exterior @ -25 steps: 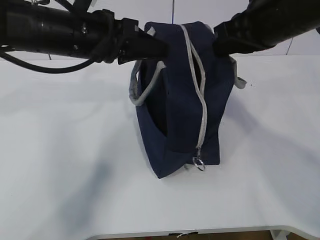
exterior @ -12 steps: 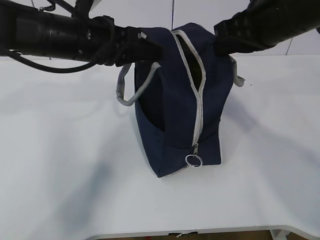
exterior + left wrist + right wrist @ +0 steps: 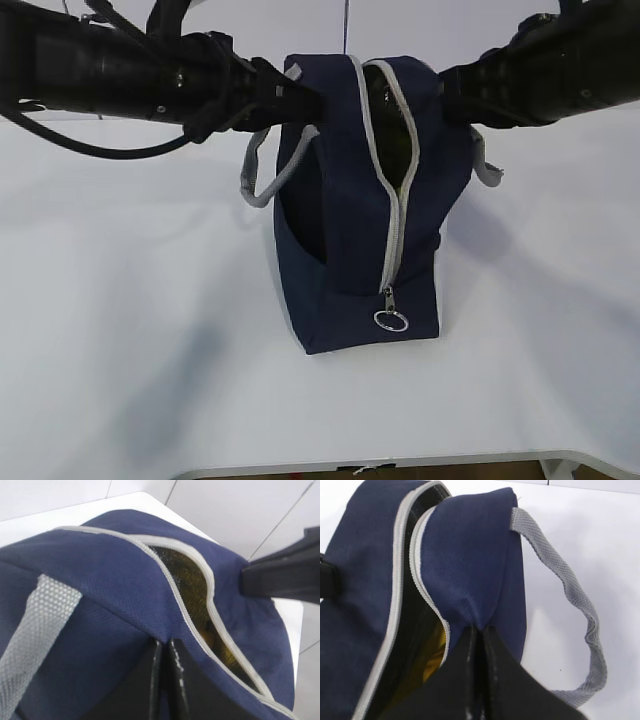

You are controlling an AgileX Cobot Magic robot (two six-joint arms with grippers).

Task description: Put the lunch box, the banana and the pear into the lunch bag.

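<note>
1. White tabletop [image 3: 120, 330] carries the lunch bag [image 3: 340, 250], upright between my arms.
2. My left claw [image 3: 165, 652] is clenched on navy fabric at one side of the mouth; my right claw [image 3: 477, 635] pinches the other side.
3. Something yellow [image 3: 437, 650] shows inside; which item, I cannot tell.
4. Fabric could slip from either pinch, or uneven pulling could topple the bag.
</note>
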